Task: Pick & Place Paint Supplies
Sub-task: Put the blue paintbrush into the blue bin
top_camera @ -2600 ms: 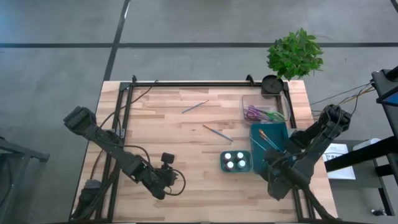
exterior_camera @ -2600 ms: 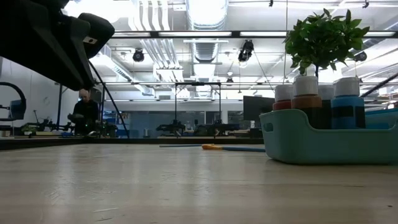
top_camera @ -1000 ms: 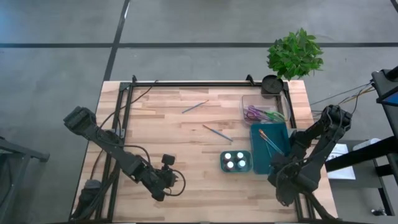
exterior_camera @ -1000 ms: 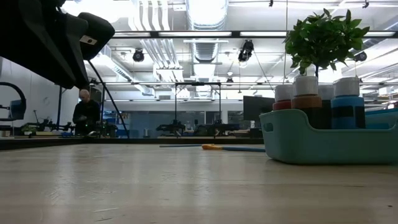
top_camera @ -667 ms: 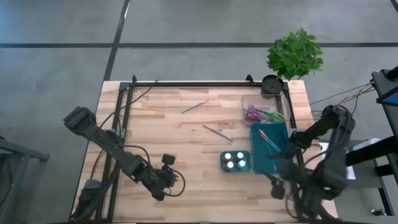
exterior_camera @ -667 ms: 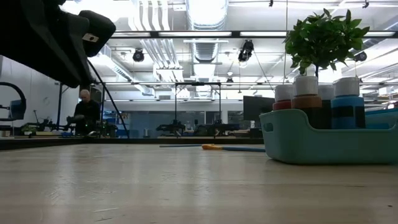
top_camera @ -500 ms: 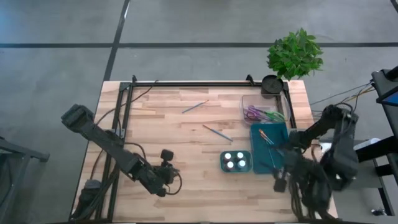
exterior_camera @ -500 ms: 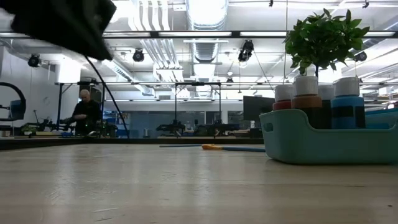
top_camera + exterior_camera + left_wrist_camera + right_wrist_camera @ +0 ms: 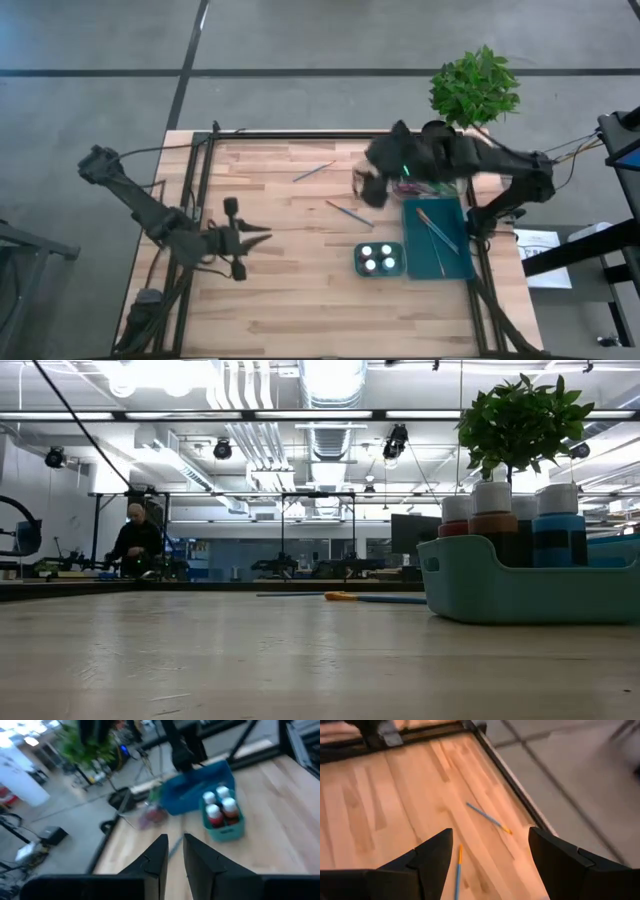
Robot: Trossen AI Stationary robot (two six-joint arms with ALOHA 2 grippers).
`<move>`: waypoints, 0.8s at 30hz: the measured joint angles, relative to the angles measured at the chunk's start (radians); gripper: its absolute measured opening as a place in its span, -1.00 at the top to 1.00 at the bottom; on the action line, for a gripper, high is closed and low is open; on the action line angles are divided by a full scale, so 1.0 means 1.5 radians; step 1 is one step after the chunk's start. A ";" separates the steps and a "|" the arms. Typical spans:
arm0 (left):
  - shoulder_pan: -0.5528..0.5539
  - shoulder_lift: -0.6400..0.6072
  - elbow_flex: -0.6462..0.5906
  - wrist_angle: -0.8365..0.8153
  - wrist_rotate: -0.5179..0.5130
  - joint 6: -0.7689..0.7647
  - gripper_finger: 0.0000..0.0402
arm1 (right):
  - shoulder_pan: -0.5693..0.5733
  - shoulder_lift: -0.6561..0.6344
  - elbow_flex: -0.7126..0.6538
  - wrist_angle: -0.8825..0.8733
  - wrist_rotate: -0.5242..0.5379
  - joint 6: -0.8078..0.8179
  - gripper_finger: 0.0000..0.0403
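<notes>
With my right end effector (image 9: 362, 185) spread wide and empty above the desk (image 9: 300, 300), I'm reaching for a loose paintbrush (image 9: 457, 874) lying just below it, another paintbrush (image 9: 488, 818) beyond; next, descend and straddle the handle. Left end effector (image 9: 262, 239) is lifting away from the table, nearly closed, empty.

Paint bottles (image 9: 495, 510): labels face the low camera, but no lettering can be made out.
Teal caddy (image 9: 520, 585): plain, no brand or number.
Table (image 9: 300, 300): bare wood, no markings.
Readable text: none.
</notes>
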 joint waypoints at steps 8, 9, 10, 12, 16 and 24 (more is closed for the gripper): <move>0.056 -0.084 -0.100 0.223 -0.073 0.163 0.66 | -0.084 0.124 0.001 0.068 -0.097 -0.140 -0.28; 0.069 -0.097 -0.106 0.234 -0.073 0.176 0.66 | -0.087 0.144 0.007 0.068 -0.100 -0.156 -0.28; 0.082 -0.109 -0.110 0.241 -0.073 0.184 0.66 | -0.093 0.163 0.013 0.069 -0.106 -0.164 -0.28; 0.113 -0.137 -0.113 0.253 -0.073 0.188 0.66 | -0.112 0.197 0.024 0.067 -0.149 -0.176 -0.28; 0.168 -0.191 -0.114 0.234 -0.072 0.181 0.66 | -0.169 0.250 0.059 0.067 -0.194 -0.208 -0.28; 0.212 -0.259 -0.146 0.195 -0.045 0.222 0.66 | -0.310 0.370 0.175 -0.028 -0.363 -0.343 -0.28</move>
